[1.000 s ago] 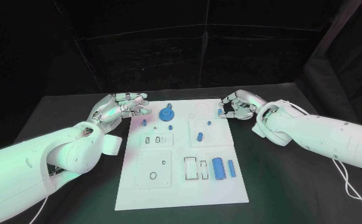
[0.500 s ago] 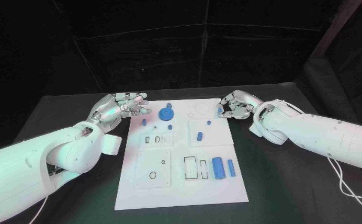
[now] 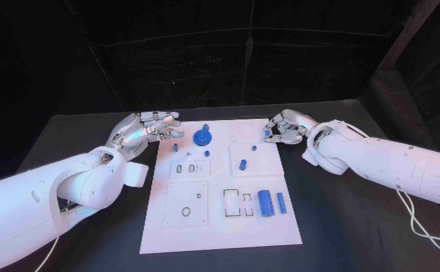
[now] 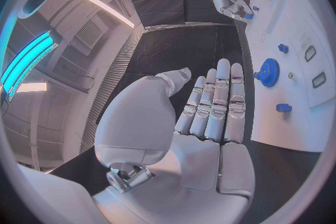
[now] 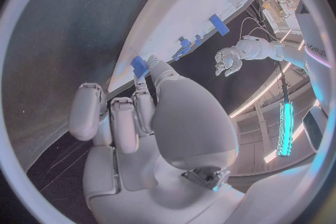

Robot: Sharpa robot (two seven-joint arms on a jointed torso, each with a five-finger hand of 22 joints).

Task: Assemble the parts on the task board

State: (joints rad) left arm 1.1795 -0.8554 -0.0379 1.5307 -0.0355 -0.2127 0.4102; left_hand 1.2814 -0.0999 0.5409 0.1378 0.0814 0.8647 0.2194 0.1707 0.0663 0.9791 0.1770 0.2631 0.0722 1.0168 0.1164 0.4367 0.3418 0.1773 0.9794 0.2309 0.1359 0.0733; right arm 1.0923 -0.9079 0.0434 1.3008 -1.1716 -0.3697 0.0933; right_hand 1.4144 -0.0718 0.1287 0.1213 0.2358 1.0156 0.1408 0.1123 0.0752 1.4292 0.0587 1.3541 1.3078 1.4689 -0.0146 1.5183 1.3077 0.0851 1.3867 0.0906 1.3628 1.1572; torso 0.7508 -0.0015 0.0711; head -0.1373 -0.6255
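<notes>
Task board (image 3: pixel 220 221): white, centre of the head view. Most work looks left. Loose in the lower right: big blue cylinder (image 3: pixel 264 203), thin bar (image 3: pixel 280 203) beside it. Blue gear (image 3: pixel 203 136) sits upper centre; small pegs nearby.

Left hand (image 3: pixel 147 129), upper left, just off the board's corner: fingers straight, apart, holding nothing.

Right hand (image 3: pixel 286 129), upper right edge: fingertips pinch a small blue piece (image 5: pixel 140 66), not yet seated.

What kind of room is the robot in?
Probably a robot test lab: dark curtains hang behind a black table, which holds a white task board with small blue parts for practice.
</notes>
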